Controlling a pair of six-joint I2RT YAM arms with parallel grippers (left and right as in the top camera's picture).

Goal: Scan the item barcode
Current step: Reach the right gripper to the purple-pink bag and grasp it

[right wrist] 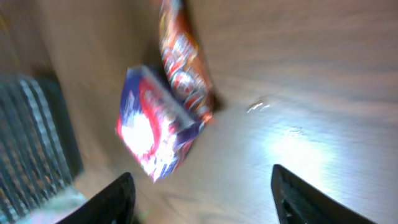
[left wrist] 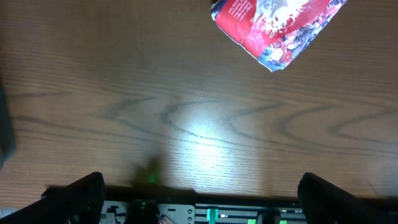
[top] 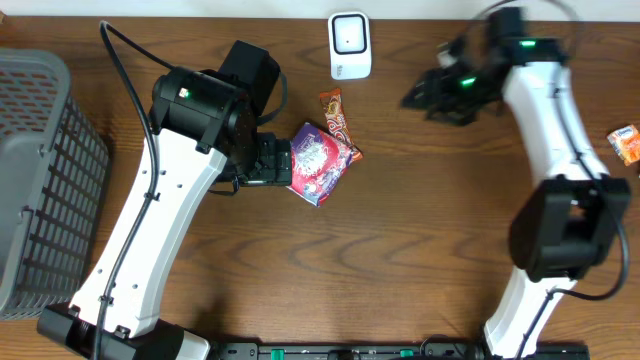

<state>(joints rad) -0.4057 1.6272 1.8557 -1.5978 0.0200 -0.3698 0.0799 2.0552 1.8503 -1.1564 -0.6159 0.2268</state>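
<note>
Nearest the arm bases the wood-grain table [top: 400, 260] is bare, with lamp glare on its sheen in both wrist views. Further in, the left gripper [top: 283, 162] lies low over the table with its jaws as wide as they go and nothing between them. In its own wrist view the left gripper [left wrist: 205, 198] frames mostly bare wood, with a snack packet at the top. The snack packet [top: 321, 165], purple and red, lies flat just ahead of that gripper, to its right in the scene and near the table's middle. From the left wrist the snack packet [left wrist: 273, 28] is seen beyond the fingertips, not yet between them. It lies cornerwise to the table edges; its long axis cannot be fixed, and no barcode is visible. An orange snack bar [top: 336, 113] touches its far corner, running near to far. The right gripper [top: 418, 97] stands well off to the far right, its jaws parted and empty, so the left arm is judged the nearer. At the far edge stands the white scanner [top: 350, 45], beyond the bar. A grey basket [top: 40, 180] occupies the left side, and a small orange packet [top: 625, 143] lies at the far right.
</note>
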